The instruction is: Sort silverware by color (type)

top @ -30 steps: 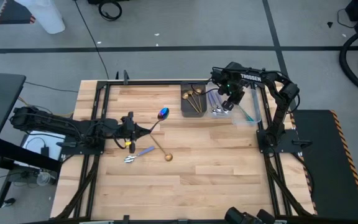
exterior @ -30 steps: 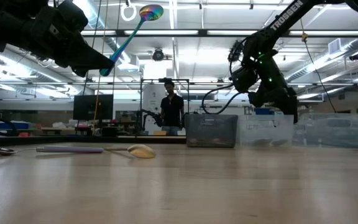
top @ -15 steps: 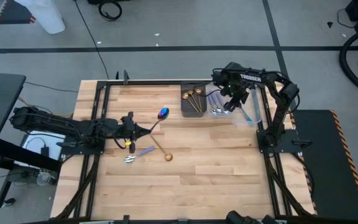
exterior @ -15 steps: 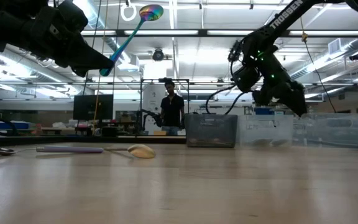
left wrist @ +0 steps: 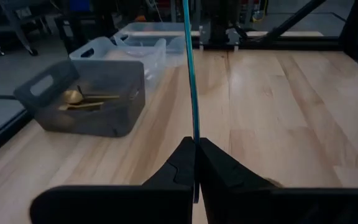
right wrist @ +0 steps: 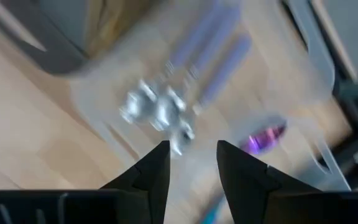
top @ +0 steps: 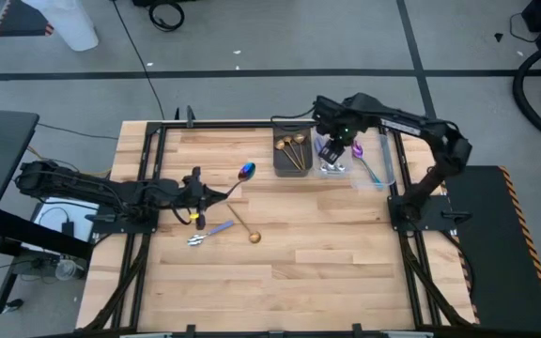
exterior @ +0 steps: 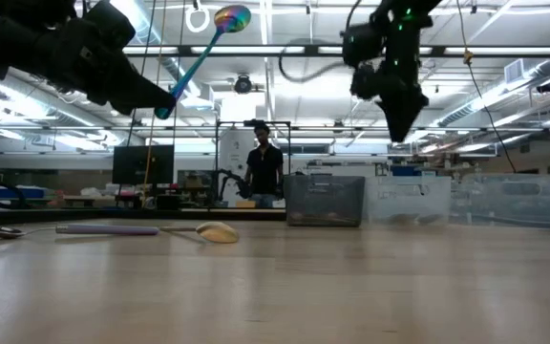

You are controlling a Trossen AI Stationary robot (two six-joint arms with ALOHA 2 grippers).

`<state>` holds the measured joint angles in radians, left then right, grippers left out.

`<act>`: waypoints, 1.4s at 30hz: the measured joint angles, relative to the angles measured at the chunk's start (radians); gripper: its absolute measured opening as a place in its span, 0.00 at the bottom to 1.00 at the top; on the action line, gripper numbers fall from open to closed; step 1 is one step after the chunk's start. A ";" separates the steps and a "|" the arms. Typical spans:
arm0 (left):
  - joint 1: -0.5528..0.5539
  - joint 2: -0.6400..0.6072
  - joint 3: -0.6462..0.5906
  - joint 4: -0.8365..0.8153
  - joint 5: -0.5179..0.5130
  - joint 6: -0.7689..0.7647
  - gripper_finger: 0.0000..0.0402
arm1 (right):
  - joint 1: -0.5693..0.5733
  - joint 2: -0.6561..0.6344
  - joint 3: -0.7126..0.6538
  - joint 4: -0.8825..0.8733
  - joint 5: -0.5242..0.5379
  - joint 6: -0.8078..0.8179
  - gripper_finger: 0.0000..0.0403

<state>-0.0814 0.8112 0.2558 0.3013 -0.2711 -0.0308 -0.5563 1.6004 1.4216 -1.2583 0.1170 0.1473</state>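
Observation:
My left gripper (top: 216,195) hovers over the table's left middle, shut on a rainbow-bowled spoon (top: 246,171) with a teal handle. A gold spoon (top: 252,236) and a lilac-handled utensil (top: 210,230) lie flat on the wood near it. My right gripper (top: 334,143) is open above the clear bin (top: 330,167) of silver utensils and touches nothing. A purple spoon (right wrist: 266,134) lies in the clear bins beside it; which compartment, I cannot tell. The dark bin (top: 291,167) holds gold spoons (left wrist: 82,99). My left gripper pinches the spoon's slim teal handle (left wrist: 195,134) at its free end between both fingers. The fingers (exterior: 156,96) come roughly level from the table's left, along the handle. The spoon is lifted clear and slants upward, its rainbow bowl (exterior: 232,17) highest.
The dark bin and clear bins (top: 380,169) stand in a row at the table's far right. Bare wood (top: 327,253) stretches across the near half. A person (exterior: 265,167) stands in the room beyond the table.
My right gripper has risen and swung toward the table's left, over the silver-utensil bin, now pointing down. A purple spoon shows in the clear bins where the gripper stood before. The left gripper and its spoon have kept still.

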 joint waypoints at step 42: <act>0.000 0.000 0.000 0.534 0.036 0.202 0.04 | 0.555 -0.016 0.000 1.140 -0.031 -0.098 0.35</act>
<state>-0.0815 0.8116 0.2558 0.8358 -0.2348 0.1711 -0.0017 1.5843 1.4212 -0.1178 0.0863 0.0490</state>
